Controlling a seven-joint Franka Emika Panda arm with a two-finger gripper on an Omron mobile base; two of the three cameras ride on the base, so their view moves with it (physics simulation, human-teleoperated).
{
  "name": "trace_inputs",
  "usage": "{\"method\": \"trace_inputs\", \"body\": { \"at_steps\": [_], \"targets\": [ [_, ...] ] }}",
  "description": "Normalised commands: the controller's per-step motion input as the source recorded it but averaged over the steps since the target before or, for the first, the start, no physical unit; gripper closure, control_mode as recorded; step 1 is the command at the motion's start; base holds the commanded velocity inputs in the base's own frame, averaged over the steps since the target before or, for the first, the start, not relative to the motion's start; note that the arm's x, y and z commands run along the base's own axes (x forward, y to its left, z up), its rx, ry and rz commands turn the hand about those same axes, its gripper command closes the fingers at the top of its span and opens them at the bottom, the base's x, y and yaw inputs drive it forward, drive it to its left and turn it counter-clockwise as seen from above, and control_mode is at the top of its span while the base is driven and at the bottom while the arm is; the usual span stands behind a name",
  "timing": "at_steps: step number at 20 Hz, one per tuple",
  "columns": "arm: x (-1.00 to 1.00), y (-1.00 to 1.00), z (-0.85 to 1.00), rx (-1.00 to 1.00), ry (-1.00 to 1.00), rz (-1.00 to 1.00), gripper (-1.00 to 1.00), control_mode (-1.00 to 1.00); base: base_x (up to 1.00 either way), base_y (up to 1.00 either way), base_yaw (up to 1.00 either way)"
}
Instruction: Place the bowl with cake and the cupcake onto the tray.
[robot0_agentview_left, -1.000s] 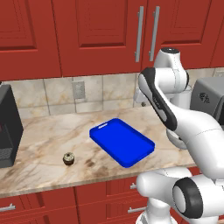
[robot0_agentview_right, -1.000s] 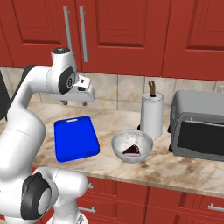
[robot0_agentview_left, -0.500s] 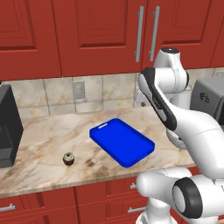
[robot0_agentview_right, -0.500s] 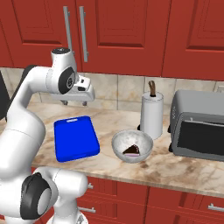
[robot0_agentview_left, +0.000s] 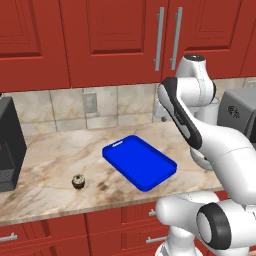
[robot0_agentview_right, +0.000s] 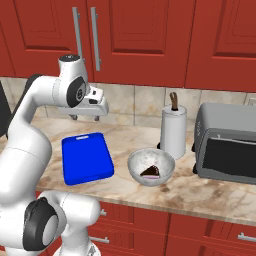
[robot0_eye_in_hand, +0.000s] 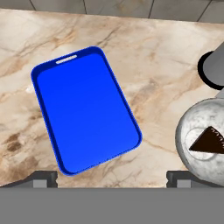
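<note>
End effector (robot0_agentview_right: 87, 116) open and empty, held high over the tabletop (robot0_agentview_right: 210, 192), likely to survey. Tray (robot0_eye_in_hand: 85, 108) bare; bowl with cake (robot0_agentview_right: 151, 167) and cupcake (robot0_agentview_left: 78, 181) sit on opposite sides of it.

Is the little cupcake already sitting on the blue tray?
No, the cupcake sits on the bare counter, apart from the blue tray.

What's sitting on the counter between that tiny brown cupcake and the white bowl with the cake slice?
The bright blue flat rectangular tray lies between the tiny dark brown cupcake and the round pale bowl with cake; the left and right base views together show this.
</note>
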Motion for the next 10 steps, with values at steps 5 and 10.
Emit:
{"method": "trace_inputs", "body": {
  "at_steps": [5,10],
  "targets": [
    [0.0,0.0,0.0,0.0,0.0,0.0,-1.0,-1.0,0.0,0.0,0.0],
    [0.0,0.0,0.0,0.0,0.0,0.0,-1.0,-1.0,0.0,0.0,0.0]
  ]
}}
